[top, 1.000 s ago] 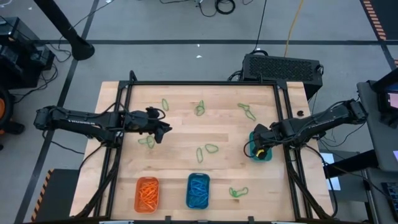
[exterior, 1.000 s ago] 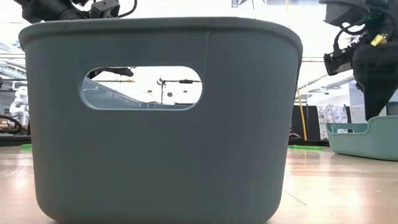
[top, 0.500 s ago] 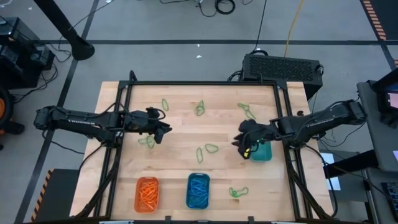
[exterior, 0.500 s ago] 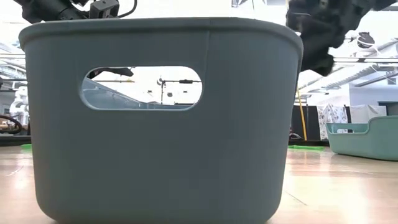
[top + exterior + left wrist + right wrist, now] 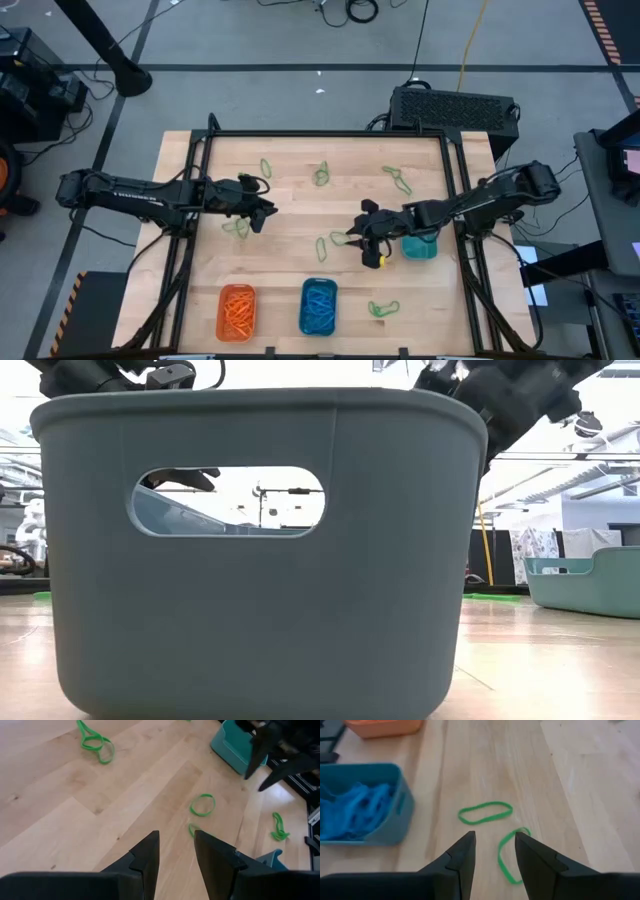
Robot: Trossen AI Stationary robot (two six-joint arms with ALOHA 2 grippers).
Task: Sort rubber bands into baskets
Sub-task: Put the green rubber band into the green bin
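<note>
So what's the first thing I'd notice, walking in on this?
Probably the bright green rubber bands scattered over the wooden table, against two neatly filled baskets at its near edge: an orange basket and a blue basket. Then the two dark arms: the right gripper reaches to mid-table with its fingers apart over two green loops, while the left gripper hangs at the left side.

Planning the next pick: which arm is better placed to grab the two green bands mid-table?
Right. The right gripper hangs by the two green bands, open, with both just ahead of its fingers. The left gripper waits farther off.
</note>
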